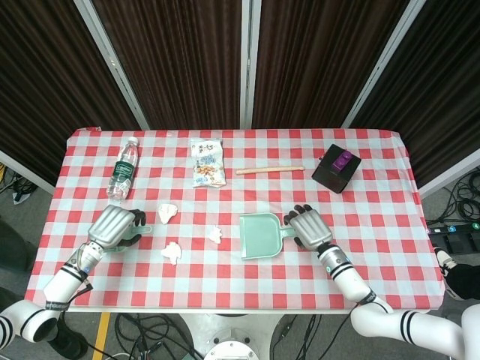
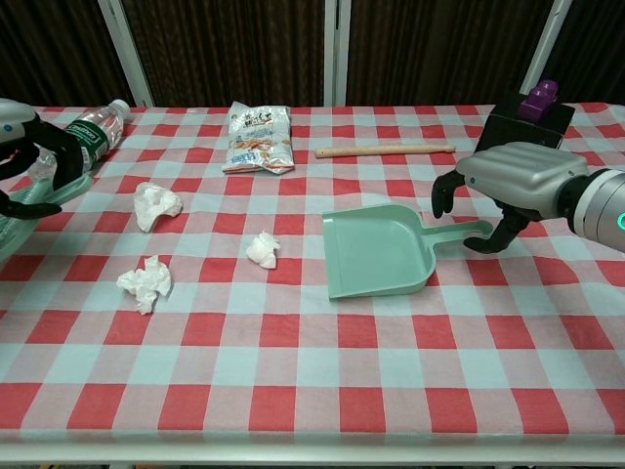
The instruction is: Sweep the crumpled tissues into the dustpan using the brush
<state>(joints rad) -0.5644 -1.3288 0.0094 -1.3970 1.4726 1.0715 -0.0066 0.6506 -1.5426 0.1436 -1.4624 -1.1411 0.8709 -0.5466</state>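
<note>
Three crumpled white tissues lie left of centre: one (image 1: 168, 212) (image 2: 156, 203) furthest back, one (image 1: 172, 253) (image 2: 145, 283) nearest the front, one (image 1: 215, 235) (image 2: 263, 249) closest to the dustpan. The mint-green dustpan (image 1: 259, 235) (image 2: 375, 250) lies flat in the middle, mouth toward the left, handle (image 2: 467, 233) pointing right. My right hand (image 1: 309, 227) (image 2: 508, 176) hovers over that handle, fingers arched down on either side, not closed on it. At the table's left edge my left hand (image 1: 112, 227) (image 2: 29, 147) grips the green brush (image 1: 143, 227) (image 2: 18, 220), left of the tissues.
Along the back of the checked table lie a water bottle (image 1: 122, 169) (image 2: 93, 122), a snack bag (image 1: 207, 163) (image 2: 257, 139) and a wooden stick (image 1: 270, 170) (image 2: 386, 149). A black box with a purple top (image 1: 336, 169) (image 2: 522, 137) stands at the back right.
</note>
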